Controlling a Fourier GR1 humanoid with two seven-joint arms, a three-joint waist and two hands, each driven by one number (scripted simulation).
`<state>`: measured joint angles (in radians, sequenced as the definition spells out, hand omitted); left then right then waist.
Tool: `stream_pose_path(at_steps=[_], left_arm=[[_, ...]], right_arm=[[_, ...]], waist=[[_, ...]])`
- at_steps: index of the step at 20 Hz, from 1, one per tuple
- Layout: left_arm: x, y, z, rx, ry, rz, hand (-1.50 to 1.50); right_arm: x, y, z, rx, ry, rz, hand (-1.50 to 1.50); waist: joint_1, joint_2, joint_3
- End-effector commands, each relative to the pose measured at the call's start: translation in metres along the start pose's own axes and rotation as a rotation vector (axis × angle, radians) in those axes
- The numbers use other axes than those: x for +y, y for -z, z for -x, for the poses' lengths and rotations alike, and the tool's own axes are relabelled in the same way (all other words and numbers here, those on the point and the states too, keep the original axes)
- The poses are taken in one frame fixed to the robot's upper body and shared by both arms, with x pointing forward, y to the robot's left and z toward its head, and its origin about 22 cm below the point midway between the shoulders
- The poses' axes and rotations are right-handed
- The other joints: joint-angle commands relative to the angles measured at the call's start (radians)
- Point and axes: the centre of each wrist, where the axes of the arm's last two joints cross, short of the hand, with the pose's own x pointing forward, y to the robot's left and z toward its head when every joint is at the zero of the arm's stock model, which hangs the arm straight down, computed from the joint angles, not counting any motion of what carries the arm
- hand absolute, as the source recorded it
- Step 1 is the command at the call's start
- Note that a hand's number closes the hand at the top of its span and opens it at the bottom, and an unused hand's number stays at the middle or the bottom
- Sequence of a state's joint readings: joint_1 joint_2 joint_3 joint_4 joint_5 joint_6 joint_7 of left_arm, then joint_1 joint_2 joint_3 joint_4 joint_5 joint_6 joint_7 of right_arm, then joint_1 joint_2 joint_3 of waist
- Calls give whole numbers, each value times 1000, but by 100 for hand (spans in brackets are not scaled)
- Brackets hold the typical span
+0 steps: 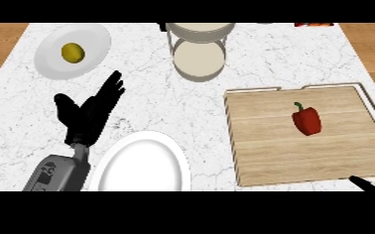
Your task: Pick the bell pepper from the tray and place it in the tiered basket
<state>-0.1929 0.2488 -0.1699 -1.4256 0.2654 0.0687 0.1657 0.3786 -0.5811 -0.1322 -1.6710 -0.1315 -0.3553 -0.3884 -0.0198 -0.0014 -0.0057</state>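
1. A large white round plate [143, 166] lies just right of the left wrist. Only a black tip of the right hand [362, 182] shows, so I cannot tell its state.
2. The black left hand [89, 113] is spread wide, fingers straight, holding nothing.
3. The red bell pepper [307, 120] lies on the light wooden tray [256, 153], well right of those fingers.
4. Beyond the fingertips sits a small white plate [51, 64] with a yellow-green round fruit [72, 52]. Farther right stands the cream tiered basket [199, 57].

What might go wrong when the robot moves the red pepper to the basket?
The pepper lies on its side in the tray, so it may roll when the right hand, just showing at the lower edge, touches it. The tray's raised rim could catch it on the way out. The basket has small tiers, so the pepper might miss or roll off.
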Motion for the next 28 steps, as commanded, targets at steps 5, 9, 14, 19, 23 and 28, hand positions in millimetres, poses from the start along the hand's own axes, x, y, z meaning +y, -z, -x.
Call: stream_pose_path(at_steps=[5,9,14,19,23,28], left_arm=[[1,-4,10,16,11,16,0],[-4,3,-16,7,-1,41,0],[0,-6,-15,-9,6,50,0],[-14,1,-11,-8,10,42,0],[-17,2,-10,8,4,33,0],[-18,-9,-27,-1,-16,45,0]], right_arm=[[-8,-7,-70,192,-285,-58,-150],[2,11,-123,251,-294,-100,-150],[39,17,-141,344,-369,-102,-150],[74,24,-158,422,-466,-121,-150],[108,37,-158,453,-497,-176,-150],[108,24,-143,495,-471,-208,-150]], waist=[[13,6,-3],[31,4,1],[46,6,3],[38,4,4],[33,4,5],[21,0,6]])
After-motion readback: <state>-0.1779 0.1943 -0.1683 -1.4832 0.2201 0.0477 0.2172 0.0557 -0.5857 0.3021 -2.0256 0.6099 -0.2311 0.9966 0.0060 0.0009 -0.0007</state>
